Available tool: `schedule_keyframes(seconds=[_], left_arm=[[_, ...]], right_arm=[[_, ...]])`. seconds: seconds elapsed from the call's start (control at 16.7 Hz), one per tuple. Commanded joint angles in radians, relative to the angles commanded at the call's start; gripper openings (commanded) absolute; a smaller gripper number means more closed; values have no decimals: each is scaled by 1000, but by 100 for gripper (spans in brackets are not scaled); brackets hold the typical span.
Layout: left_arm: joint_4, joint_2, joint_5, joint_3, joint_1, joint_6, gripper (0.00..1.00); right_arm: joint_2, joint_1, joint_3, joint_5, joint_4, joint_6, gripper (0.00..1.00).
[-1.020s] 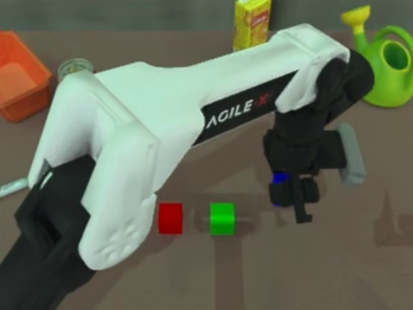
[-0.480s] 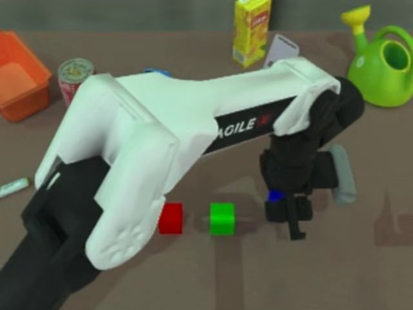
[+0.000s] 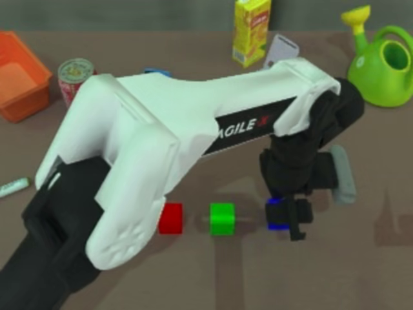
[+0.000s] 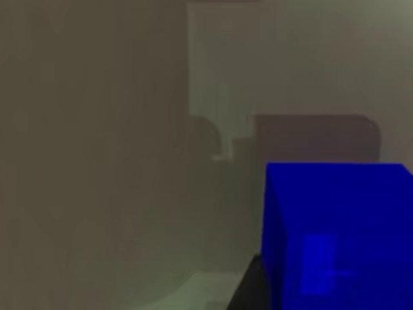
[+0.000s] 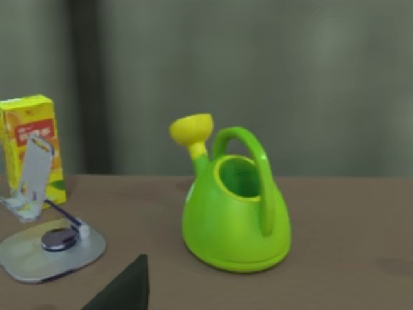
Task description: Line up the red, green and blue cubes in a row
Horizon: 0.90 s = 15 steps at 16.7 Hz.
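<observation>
The flat brown surface (image 3: 361,271) carries 2 small plain cubes side by side, a bright red cube (image 3: 171,218) and a bright green cube (image 3: 222,218). Farther back stand an orange plastic bin (image 3: 19,77), a red soda can (image 3: 73,75), a yellow juice carton (image 3: 250,31) and a lime-green watering can (image 3: 382,61). A white marker (image 3: 13,186) lies at the left edge.

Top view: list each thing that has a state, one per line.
red cube: on the table, free.
green cube: on the table, right of red, free.
blue cube: between the left gripper fingers, in line with the others.
watering can: upright.
juice carton: upright.
soda can: upright.
</observation>
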<state>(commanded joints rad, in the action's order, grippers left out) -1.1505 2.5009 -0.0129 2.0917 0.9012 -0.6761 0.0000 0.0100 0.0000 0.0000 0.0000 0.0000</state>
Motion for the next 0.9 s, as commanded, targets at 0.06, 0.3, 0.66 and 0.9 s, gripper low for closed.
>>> schedule_keyframes(seconds=[0.06,0.3,0.66,0.9], left_arm=[[0,0,0,0,0,0,75],[0,0,0,0,0,0,100],[0,0,0,0,0,0,100],[-17,0,0,17,-2,-1,100]], right_arm=[[0,0,0,0,0,0,100],[0,0,0,0,0,0,100],[0,0,0,0,0,0,100],[0,0,0,0,0,0,100]])
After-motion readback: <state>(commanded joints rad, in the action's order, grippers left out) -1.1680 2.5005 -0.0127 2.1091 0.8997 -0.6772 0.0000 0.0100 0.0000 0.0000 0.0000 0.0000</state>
